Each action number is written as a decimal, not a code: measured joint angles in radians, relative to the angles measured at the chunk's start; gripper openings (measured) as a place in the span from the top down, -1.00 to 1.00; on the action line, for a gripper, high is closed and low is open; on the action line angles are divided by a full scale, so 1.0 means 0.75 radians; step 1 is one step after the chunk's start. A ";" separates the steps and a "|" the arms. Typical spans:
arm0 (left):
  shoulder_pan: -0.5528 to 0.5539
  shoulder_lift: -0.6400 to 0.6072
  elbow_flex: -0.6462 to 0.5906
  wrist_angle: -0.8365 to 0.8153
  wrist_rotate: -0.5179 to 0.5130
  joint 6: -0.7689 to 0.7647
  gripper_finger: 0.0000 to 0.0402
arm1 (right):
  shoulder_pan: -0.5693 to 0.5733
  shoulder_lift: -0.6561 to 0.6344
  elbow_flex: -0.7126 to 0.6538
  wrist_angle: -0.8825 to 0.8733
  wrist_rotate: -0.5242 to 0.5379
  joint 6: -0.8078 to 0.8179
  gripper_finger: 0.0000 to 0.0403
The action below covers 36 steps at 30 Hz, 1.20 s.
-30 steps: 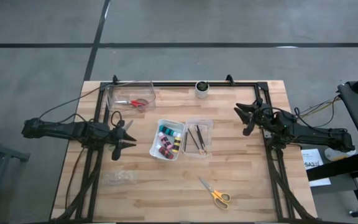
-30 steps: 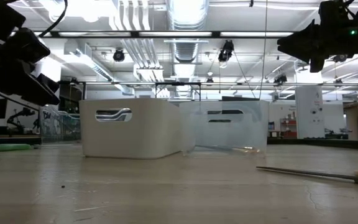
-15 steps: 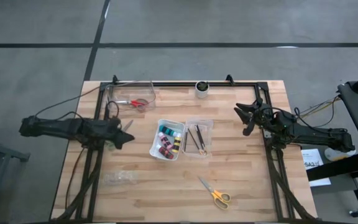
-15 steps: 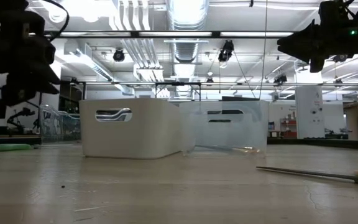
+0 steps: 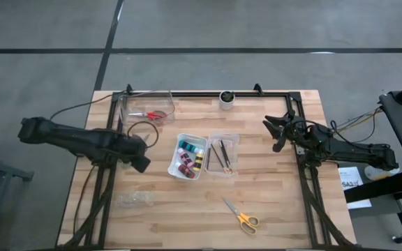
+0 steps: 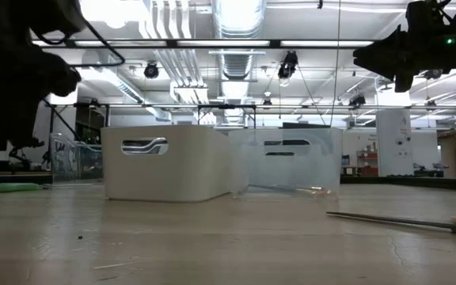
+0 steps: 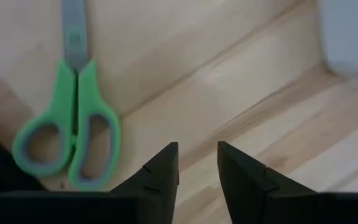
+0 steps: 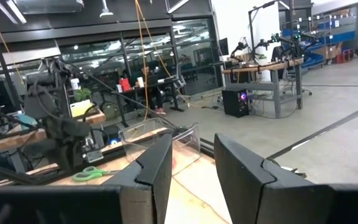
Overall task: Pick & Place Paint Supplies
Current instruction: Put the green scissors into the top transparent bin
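High: bottles [image 5: 188,157] and brushes [image 5: 222,155] binned at centre, red scissors [image 5: 153,115] binned at 11; yellow scissors [image 5: 241,215] loose at 5.
Left wrist: left hand [image 7: 197,163] part-open, empty, beside green scissors [image 7: 70,118] on the worktop [image 7: 241,93].
Right wrist: right hand [image 8: 191,155] part-open, empty, idle.

The left gripper [image 7: 197,163] is pointing down over the table's left-middle with its fingers slightly parted around nothing, while the right gripper [image 5: 272,130] is hanging raised over the table's right side, fingers likewise slightly parted and empty.
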 joint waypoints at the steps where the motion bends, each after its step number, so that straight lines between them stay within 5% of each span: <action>1: 0.000 0.036 0.004 -0.002 0.012 -0.028 0.40 | 0.000 0.000 0.000 0.000 0.000 0.000 0.41; 6: 0.001 0.144 -0.007 -0.029 0.020 0.021 0.18 | 0.000 0.000 0.000 0.000 0.000 0.002 0.41; 13: 0.001 0.219 -0.022 -0.009 0.046 0.384 -0.06 | 0.000 0.001 0.000 0.000 0.001 -0.001 0.41; 27: 0.001 0.270 -0.012 -0.031 0.080 0.499 -0.10 | 0.000 0.000 0.000 -0.001 0.001 -0.001 0.41; 30: 0.001 0.299 0.012 -0.032 0.101 0.460 -0.10 | 0.000 0.000 0.000 -0.001 0.001 -0.001 0.41; 36: 0.001 0.341 0.042 -0.055 0.169 0.028 -0.10 | 0.000 0.000 0.000 -0.001 0.001 -0.001 0.41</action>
